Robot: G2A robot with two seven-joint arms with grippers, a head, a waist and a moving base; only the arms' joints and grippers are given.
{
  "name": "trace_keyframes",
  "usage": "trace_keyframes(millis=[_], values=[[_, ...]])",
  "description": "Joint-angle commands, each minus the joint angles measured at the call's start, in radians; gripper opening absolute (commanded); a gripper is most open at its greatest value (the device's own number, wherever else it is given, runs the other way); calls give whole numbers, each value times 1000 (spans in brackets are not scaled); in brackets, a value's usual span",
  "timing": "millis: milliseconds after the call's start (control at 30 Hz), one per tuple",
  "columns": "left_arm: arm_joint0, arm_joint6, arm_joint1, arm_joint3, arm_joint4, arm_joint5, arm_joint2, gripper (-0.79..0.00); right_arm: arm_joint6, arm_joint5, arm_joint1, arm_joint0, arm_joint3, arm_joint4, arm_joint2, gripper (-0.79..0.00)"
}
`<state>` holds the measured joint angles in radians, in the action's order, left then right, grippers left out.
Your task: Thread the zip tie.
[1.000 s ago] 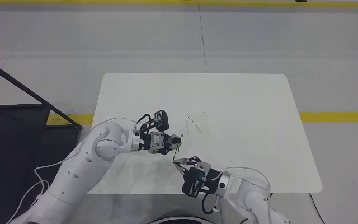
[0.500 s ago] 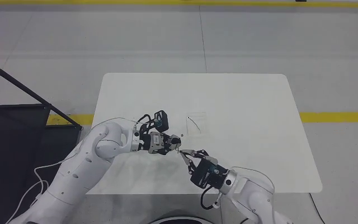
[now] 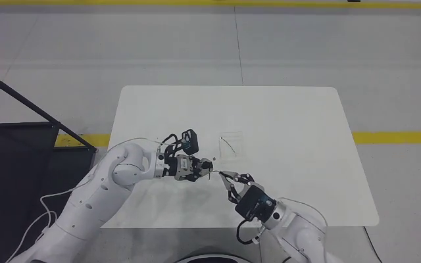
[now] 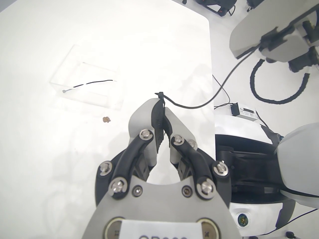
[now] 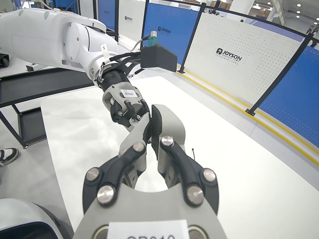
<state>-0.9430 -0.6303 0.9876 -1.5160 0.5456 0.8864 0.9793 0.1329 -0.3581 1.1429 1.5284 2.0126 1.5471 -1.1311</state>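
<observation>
Two grips hold the zip tie (image 4: 194,107): left claw (image 4: 160,105) clenches its head, right claw (image 5: 151,119) its tail. Next, probably: steer tail into head.

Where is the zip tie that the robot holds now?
In the left wrist view, the zip tie runs from the left hand, which grips its head, to the right hand, over the table, near the clear tray.

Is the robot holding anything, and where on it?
A black zip tie: the left gripper pinches it just behind its head, the right gripper seemingly its tail end.
</observation>
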Motion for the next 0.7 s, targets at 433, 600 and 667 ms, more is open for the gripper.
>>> trace_keyframes(millis=[433,600,667], values=[[4,1,-3,3,-8,-4,-4,-785,50,43,3,19,-3,-8,-7,-785],[5,3,-3,3,-8,-4,-6,-785,74,71,5,27,-2,-1,-5,-785],[5,5,-3,3,-5,-5,-6,-785,78,85,6,31,-1,2,-3,-785]])
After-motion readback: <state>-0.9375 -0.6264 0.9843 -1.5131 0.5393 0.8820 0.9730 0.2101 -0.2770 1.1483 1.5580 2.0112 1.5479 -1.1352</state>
